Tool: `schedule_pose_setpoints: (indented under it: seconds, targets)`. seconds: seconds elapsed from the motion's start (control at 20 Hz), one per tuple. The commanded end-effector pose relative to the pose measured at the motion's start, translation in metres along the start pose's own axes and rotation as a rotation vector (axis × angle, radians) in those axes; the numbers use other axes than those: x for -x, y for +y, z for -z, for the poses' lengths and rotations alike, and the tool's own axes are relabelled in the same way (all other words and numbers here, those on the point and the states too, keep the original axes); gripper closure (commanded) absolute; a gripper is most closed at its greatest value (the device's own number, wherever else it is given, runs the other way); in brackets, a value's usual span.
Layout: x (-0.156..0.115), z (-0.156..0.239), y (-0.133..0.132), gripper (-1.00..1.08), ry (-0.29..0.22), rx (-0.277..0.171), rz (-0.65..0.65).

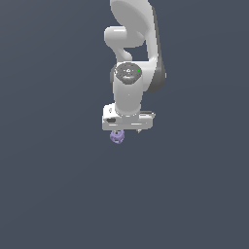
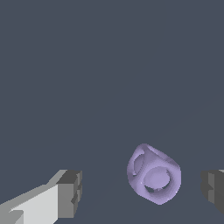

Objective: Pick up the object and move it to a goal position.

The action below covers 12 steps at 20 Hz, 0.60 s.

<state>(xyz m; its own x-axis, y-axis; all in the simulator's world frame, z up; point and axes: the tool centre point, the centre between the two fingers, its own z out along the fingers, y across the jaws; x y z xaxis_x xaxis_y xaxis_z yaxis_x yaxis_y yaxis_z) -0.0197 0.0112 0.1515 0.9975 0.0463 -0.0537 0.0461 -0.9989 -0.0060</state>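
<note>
The object [image 2: 154, 174] is a small lavender-purple knobbly lump with round holes in its faces. In the wrist view it lies between my two grey fingertips, nearer one of them, and neither pad touches it. My gripper [image 2: 142, 192] is open, wider than the lump. In the exterior view the white arm hangs straight down from above, and the object [image 1: 116, 137] peeks out just under the white gripper body [image 1: 127, 121], toward the exterior view's left. The fingers themselves are mostly hidden there.
A plain dark blue-grey surface [image 1: 58, 194] fills both views all around. No other objects, walls or edges show.
</note>
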Motion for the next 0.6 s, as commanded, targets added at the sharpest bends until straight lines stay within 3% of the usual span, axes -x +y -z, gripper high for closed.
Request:
schedule_pose_setpoints:
  seconds: [0.0,0.55]
  targets:
    - [0.0000,0.0000,0.0000,-0.92,0.000,0.000,0.000]
    - [0.0002,0.0030,-0.0004,-0.92,0.008,-0.004,-0.011]
